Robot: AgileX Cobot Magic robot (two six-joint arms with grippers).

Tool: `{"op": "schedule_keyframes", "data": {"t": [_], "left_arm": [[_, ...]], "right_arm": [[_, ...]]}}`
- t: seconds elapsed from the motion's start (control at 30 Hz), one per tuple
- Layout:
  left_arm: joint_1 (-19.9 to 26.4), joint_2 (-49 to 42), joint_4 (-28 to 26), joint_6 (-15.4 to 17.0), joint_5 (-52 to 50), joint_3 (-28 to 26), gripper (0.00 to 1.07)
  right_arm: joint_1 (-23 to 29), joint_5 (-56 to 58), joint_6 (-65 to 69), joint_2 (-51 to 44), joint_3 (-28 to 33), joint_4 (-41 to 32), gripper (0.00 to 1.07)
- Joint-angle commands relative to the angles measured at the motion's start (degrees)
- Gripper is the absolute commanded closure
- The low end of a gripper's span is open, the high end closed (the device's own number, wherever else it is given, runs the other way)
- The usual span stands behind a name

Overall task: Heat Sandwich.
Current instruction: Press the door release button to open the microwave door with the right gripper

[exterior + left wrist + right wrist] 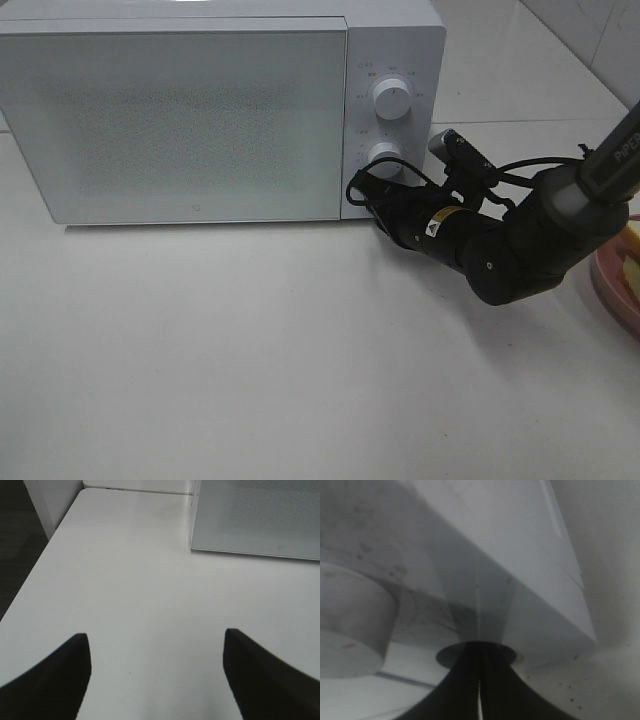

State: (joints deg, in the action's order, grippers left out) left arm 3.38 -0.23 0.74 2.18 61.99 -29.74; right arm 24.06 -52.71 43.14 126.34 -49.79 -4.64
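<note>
Microwave [400, 40] casing: smooth white, satin rather than shiny; metal or plastic, can't tell. Its door panel [180, 120] is finely speckled grey-white, like frosted, dotted glass. Two dials [390, 98], smooth white plastic. The bench [250, 380] is white and smooth with a faint sheen, and tiny dark specks show up close in the right wrist view. Right arm [520, 250]: black shell, slightly glossy. Right claw [479, 655], matt black. Left claw [156, 647], fingers [50, 680] the same flat black. Plate [612, 290], pink with a glossy rim. Floor [15, 540], dark and coarse, carpet-like.
</note>
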Motion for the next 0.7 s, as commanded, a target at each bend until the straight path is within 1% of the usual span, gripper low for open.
{"op": "schedule_keyframes", "data": {"t": [0.03, 0.33, 0.43, 0.53, 0.7], "left_arm": [[-0.4, -0.2, 0.0, -0.1, -0.7, 0.2, 0.36], [-0.4, -0.2, 0.0, -0.1, -0.7, 0.2, 0.36], [-0.4, -0.2, 0.0, -0.1, -0.7, 0.2, 0.36], [-0.4, -0.2, 0.0, -0.1, -0.7, 0.2, 0.36], [-0.4, -0.2, 0.0, -0.1, -0.7, 0.2, 0.36]], "right_arm": [[-1.3, -7.3, -0.6, -0.2, -4.0, -4.7, 1.07], [-1.3, -13.5, -1.2, -0.2, -4.0, -8.3, 1.07], [-1.3, -13.9, -1.9, -0.2, -4.0, -9.2, 1.07], [-1.3, -14.2, -2.8, -0.2, -4.0, -9.3, 1.07], [-1.3, -14.0, -3.6, 0.1, -6.1, -8.6, 1.07]]}}
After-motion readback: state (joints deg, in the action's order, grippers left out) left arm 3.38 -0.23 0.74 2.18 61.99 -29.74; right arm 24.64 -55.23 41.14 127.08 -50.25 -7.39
